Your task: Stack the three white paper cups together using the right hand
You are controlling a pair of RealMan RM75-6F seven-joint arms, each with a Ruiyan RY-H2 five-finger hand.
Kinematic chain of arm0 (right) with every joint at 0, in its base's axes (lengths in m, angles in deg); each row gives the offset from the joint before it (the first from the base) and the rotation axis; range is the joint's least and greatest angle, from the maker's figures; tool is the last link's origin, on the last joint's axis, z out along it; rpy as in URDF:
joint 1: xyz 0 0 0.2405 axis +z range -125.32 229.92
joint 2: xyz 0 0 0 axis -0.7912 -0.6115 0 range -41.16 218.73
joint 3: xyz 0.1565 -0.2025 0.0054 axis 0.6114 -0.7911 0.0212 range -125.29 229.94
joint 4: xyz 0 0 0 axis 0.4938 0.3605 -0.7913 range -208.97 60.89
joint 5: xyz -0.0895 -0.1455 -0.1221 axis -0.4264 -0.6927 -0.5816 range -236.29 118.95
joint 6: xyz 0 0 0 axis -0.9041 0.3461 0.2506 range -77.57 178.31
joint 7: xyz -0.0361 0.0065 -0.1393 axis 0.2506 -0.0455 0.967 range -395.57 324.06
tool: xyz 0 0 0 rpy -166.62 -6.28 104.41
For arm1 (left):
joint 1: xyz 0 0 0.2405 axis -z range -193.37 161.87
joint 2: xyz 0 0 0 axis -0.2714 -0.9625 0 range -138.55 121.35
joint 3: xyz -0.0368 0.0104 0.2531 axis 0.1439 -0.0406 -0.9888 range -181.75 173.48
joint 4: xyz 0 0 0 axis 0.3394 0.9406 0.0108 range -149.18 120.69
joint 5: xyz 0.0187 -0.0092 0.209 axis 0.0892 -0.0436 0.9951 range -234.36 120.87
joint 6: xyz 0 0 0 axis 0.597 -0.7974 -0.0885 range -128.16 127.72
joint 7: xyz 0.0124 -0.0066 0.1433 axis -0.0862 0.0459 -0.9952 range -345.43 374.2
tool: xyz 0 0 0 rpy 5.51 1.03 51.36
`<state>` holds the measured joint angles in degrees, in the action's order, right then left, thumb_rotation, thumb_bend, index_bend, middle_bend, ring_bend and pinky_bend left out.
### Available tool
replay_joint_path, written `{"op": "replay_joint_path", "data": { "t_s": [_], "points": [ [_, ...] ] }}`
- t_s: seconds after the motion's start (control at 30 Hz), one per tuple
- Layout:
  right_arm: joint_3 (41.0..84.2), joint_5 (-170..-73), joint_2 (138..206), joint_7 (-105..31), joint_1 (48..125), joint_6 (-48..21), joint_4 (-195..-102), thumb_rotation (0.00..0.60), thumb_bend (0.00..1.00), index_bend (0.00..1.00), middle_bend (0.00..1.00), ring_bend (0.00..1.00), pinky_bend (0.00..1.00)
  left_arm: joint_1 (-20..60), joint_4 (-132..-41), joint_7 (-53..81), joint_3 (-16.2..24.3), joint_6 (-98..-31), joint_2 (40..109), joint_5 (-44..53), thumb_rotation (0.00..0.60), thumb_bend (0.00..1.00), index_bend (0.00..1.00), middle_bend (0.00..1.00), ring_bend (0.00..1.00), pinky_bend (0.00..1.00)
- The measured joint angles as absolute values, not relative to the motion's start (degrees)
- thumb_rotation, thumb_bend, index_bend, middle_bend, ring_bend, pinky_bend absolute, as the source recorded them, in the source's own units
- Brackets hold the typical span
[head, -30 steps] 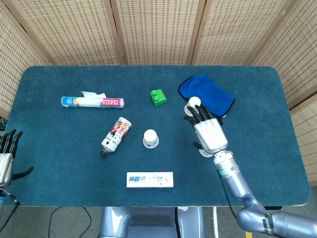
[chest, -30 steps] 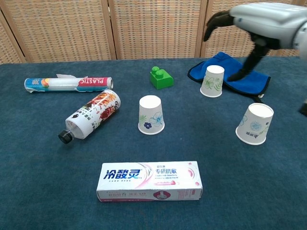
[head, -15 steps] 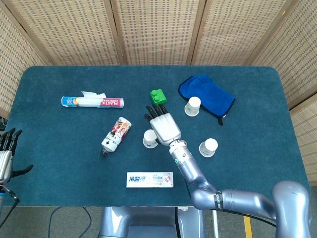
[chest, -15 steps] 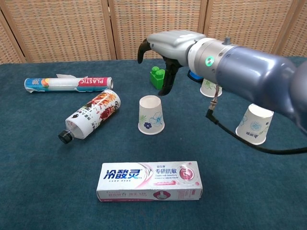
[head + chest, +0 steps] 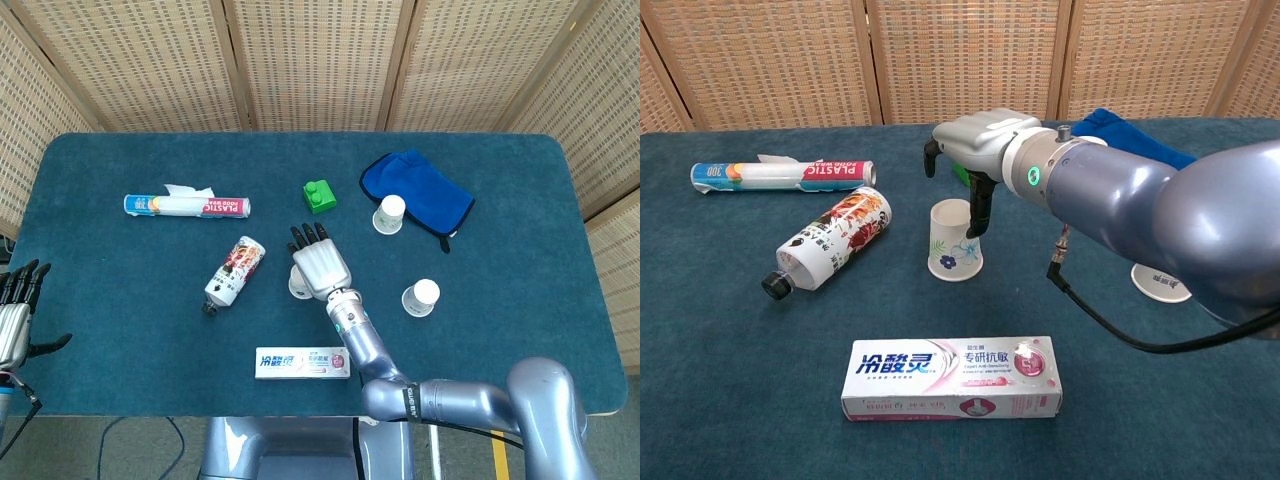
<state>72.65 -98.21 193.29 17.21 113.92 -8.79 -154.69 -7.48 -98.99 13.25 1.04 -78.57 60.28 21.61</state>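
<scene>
Three upside-down white paper cups with flower prints stand on the blue table. The middle cup [image 5: 296, 286] [image 5: 954, 241] sits under my right hand [image 5: 319, 263] [image 5: 976, 142]. That hand hovers over it with the thumb hanging down past its right rim and the fingers on the left, holding nothing. A second cup [image 5: 389, 213] stands at the edge of the blue cloth [image 5: 421, 194]; the chest view hides it behind my arm. The third cup [image 5: 421, 297] [image 5: 1159, 284] stands to the right. My left hand [image 5: 14, 312] hovers open at the table's near left edge.
A green block [image 5: 319, 195] sits behind the middle cup. A lying printed bottle [image 5: 234, 271] [image 5: 828, 241] and a plastic wrap roll [image 5: 187, 205] [image 5: 785, 173] are to the left. A toothpaste box [image 5: 302, 362] [image 5: 952, 377] lies near the front edge.
My right hand swept left from the cup by the blue cloth to the middle cup and came down over it. The cups have not moved.
</scene>
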Motion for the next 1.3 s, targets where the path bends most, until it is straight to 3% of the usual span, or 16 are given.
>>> {"op": "replay_joint_path", "data": {
  "t_s": [0.5,0.73,0.87,1.1,1.3],
  "points": [
    [70.5,-97.0,194.7,15.0,114.8,-8.0,-150.4,0.6,0.18,0.38,0.2,0.13,0.17,-7.7,-99.4,14.2,0.3,-79.6,59.9,23.1,0.6,0.04,0.0,0.0,0.0,0.0],
    [69.9,-98.6,195.6,12.7,114.7,-7.8,-148.8,0.6,0.18,0.51,0.24,0.16,0.19,-7.7,-99.4,14.4,0.2,-79.8,60.1,23.5,0.6,0.04,0.0,0.0,0.0,0.0],
    [69.6,-100.2,196.2,11.6,114.6,-8.2,-148.2,0.6,0.18,0.52,0.25,0.16,0.19,-7.6,-99.2,14.5,0.2,-79.8,60.2,23.5,0.6,0.04,0.0,0.0,0.0,0.0],
    [70.7,-101.9,193.8,12.3,114.7,-10.7,-152.2,0.6,0.18,0.55,0.26,0.17,0.2,-7.6,-98.9,14.6,0.1,-79.7,60.4,23.6,0.6,0.05,0.0,0.0,0.0,0.0],
    [71.4,-102.3,187.4,14.9,113.6,-14.2,-160.0,0.6,0.18,0.56,0.26,0.17,0.2,-7.6,-99.0,14.6,-0.2,-79.8,60.3,24.0,0.6,0.05,0.0,0.0,0.0,0.0]
  ]
}}
